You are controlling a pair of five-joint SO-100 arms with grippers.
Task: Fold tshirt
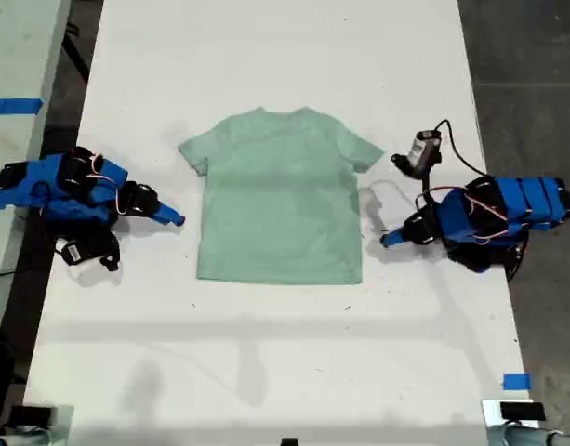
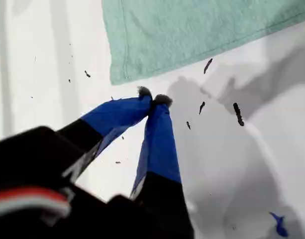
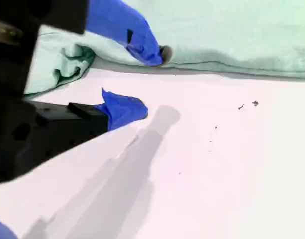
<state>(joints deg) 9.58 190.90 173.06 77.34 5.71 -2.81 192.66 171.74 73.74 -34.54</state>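
matt cloth tshirt (image 1: 280, 200), smooth white table (image 1: 266, 353)

Both wrist views cut off most of the tshirt (image 2: 192, 35).

Place: a robotics lab or test bench.
Work surface: long plain white table (image 1: 285, 56), scuffed with small dark specks just beside my first gripper (image 2: 153, 99).
Floor: bare grey concrete floor (image 1: 526, 84), well beyond either claw.
Markers: small blue tape square (image 1: 516, 381) on the table; blue tape strip (image 1: 13, 106) on a neighbouring pale surface.
Hardware: exposed wiring and a small cylindrical camera module (image 1: 420, 151) on an arm.
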